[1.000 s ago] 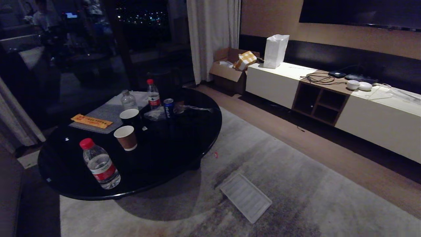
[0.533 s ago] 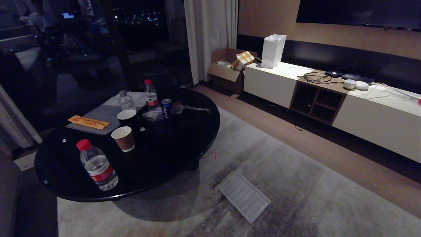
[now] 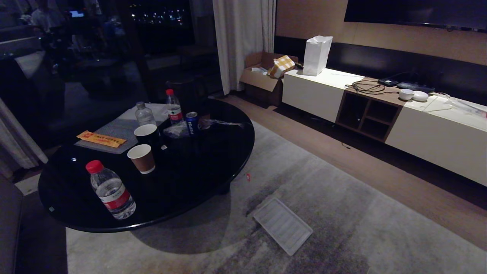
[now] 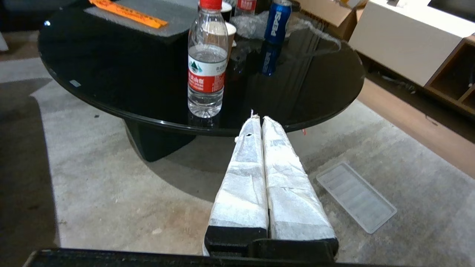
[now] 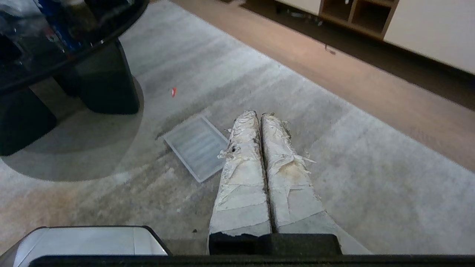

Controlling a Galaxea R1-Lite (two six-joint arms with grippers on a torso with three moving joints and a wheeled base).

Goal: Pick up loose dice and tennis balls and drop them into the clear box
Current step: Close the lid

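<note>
1. The left hand (image 4: 258, 120) hangs over the carpet (image 3: 342, 213) near the front edge of the round black desk (image 3: 213, 152); its two tape-wrapped fingers (image 4: 245, 178) are pressed together and hold nothing.
2. The right hand (image 5: 259, 116) hangs over the carpet too, its wrapped fingers (image 5: 285, 178) likewise closed against each other and empty.
3. Neither hand nor arm shows in the head view.
4. No dice, tennis balls or clear box can be made out in any view; where they lie cannot be told.
5. A flat ribbed lid (image 3: 282, 225) lies on the carpet beside the desk; in the right wrist view one corner of it is hidden behind the fingers.
6. A small red scrap (image 3: 248, 177) lies on the carpet between the desk and the lid, too small to identify.
7. On the desk stand a red-capped water bottle (image 3: 109, 189) near the front edge, a brown paper cup (image 3: 141, 158), a dark cup (image 3: 147, 134), two more bottles (image 3: 173, 108) and a blue Pepsi can (image 3: 191, 122).
8. An orange packet (image 3: 101, 139) rests on a grey mat (image 3: 121, 127) at the desk's far side.
9. A white paper bag (image 3: 316, 55) stands on the low cabinet (image 3: 433, 140) by the wall, and an open cardboard box (image 3: 264, 78) sits on the floor beside that cabinet.
10. The room beyond the dark glass at the upper left is too dim to make out.
</note>
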